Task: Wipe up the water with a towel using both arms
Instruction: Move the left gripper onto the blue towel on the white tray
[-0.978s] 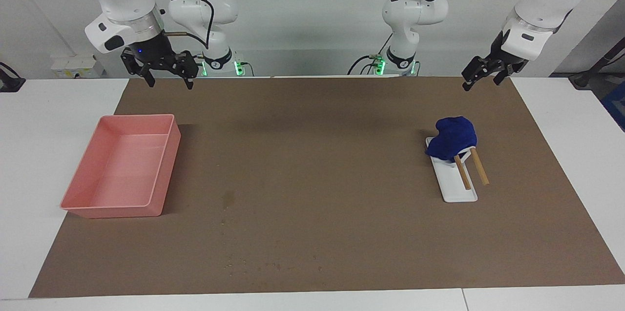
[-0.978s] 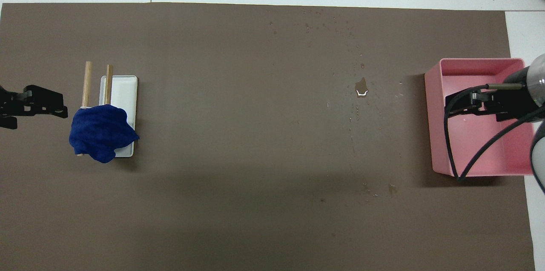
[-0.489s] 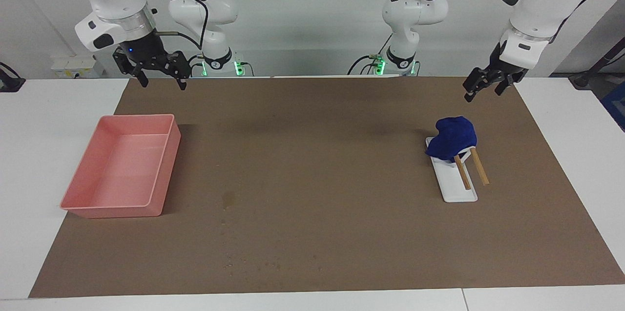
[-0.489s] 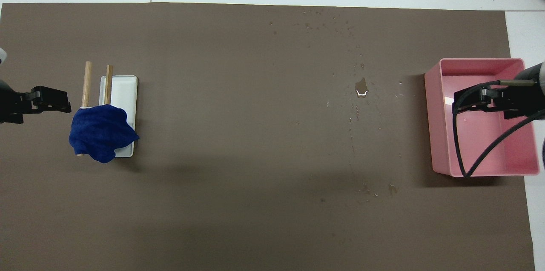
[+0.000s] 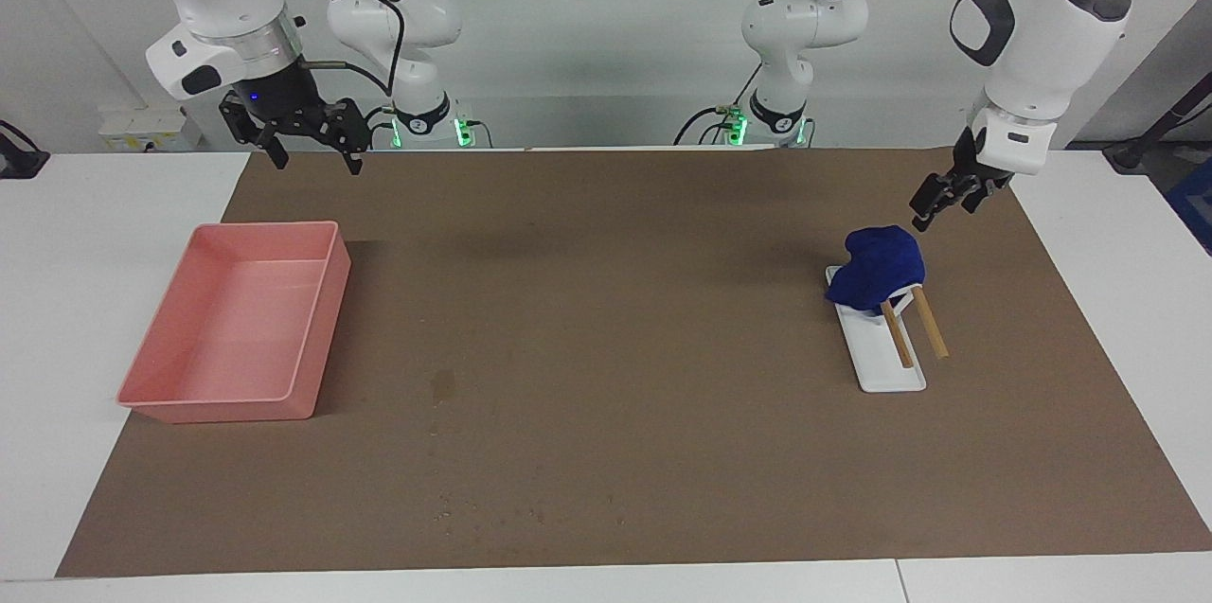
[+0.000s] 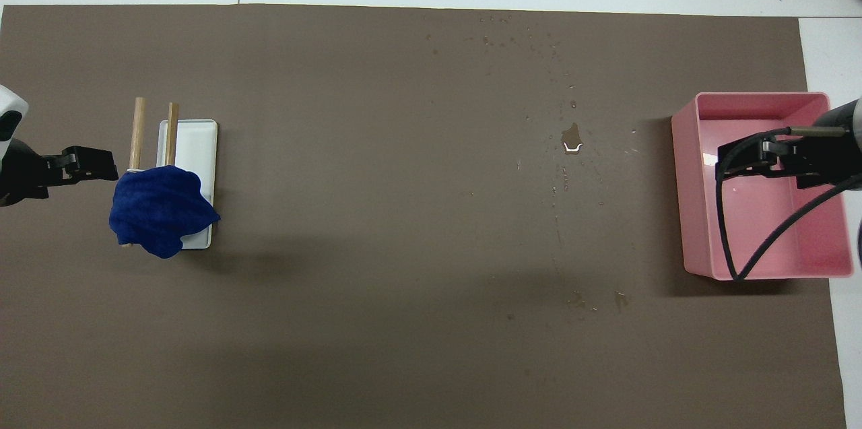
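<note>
A: Water first. We see the water [image 5: 442, 384] as a small dark blotch on the brown mat [image 5: 615, 319], near the pink tray [image 5: 312, 328], toward the right arm's end of the table. Nothing touches it.

B: Towel?

A: We see the blue towel [image 5: 876, 267] bunched over the wooden sticks [image 5: 914, 330] of the white stand [image 5: 881, 359], toward the left arm's end, well apart from the water.

B: Grippers?

A: We put the left gripper [image 5: 933, 205] in the air just beside the towel, close to its top edge, not touching, holding nothing. In the overhead view its tip [image 6: 84, 163] sits right next to the cloth. Jaws spread.

B: Right one?

A: We see the right gripper [image 5: 308, 137] up high, over the mat's edge by the tray, fingers spread, holding nothing. From overhead it overlaps the tray [image 6: 690, 213].
</note>
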### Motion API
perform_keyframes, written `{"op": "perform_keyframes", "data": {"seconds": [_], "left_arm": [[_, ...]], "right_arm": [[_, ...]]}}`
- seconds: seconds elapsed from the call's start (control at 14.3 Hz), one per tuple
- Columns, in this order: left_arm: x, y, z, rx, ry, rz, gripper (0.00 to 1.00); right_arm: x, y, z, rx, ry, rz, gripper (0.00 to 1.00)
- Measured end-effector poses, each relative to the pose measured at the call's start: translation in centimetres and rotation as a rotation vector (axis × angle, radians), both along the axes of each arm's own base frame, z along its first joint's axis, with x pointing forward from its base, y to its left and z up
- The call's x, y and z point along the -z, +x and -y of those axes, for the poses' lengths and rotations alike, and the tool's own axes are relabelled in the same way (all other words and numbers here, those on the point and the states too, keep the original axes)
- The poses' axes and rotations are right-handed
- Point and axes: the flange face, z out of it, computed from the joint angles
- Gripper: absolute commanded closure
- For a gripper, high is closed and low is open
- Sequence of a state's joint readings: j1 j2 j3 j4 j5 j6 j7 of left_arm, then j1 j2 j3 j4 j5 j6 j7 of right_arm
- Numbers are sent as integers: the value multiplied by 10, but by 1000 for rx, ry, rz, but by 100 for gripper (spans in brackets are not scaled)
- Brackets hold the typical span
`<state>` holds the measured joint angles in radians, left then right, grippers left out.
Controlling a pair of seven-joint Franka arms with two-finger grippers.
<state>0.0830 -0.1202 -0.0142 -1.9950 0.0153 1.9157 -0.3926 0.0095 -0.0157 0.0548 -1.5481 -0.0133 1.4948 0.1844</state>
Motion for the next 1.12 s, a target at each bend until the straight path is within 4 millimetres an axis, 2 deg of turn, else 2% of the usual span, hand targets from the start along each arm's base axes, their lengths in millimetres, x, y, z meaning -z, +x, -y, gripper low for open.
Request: {"op": "perform_keyframes", "data": {"seconds": [0.21, 0.42, 0.77, 0.91, 1.12], "left_arm": [[13, -3, 6, -322, -11, -5, 0], [31, -3, 12, -542, -24, 24, 0], [55, 2, 10, -904, -61, 73, 0], [63, 7, 12, -995, -79, 95, 0], [75, 9, 10, -1032, -83, 97, 0]], "right_arm": [[1, -1, 1, 1, 0, -6, 0], [2, -1, 1, 3, -1, -8, 0], [2, -1, 2, 3, -1, -9, 0], [2, -1, 2, 3, -1, -9, 0], [3, -1, 2, 3, -1, -12, 0]]}}
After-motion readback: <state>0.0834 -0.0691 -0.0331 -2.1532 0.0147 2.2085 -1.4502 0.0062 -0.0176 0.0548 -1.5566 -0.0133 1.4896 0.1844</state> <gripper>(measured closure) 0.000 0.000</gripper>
